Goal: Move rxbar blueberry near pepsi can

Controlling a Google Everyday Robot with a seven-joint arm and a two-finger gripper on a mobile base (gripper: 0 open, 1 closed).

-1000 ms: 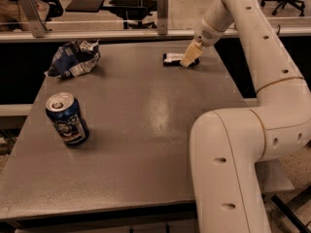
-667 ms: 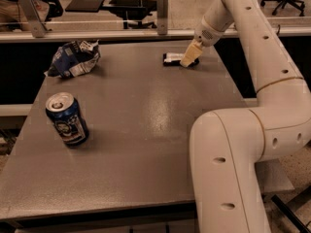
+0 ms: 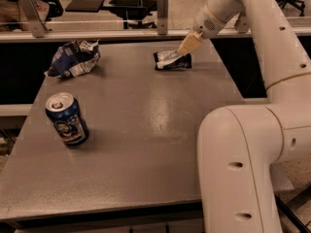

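Reaching down over the far edge of the tabletop [image 3: 146, 130], the white arm [image 3: 257, 38] lifts the rxbar in its tan gripper [image 3: 185, 47]. The gripper's tip meets the bar at its right end, on the pale label panel. The gripper is closed, already gripping the bar.

The rxbar hangs just above the back of the tabletop, right of centre, close to the far edge. Its black wrapper runs roughly left to right, and the silver-white panel faces up.

The pepsi can [image 3: 67, 119] stands upright near the left edge, towards the front, well apart from the bar. Its silver top and pull tab show, and a round white logo faces the camera.

A crumpled blue-and-white chip bag [image 3: 73, 58] sits at the back left corner, well apart from the bar and behind the can.

The arm's large lower joint [image 3: 238, 169] fills the right foreground, overlapping the tabletop's front right corner. Behind the tabletop runs a pale ledge [image 3: 97, 34] with upright posts.
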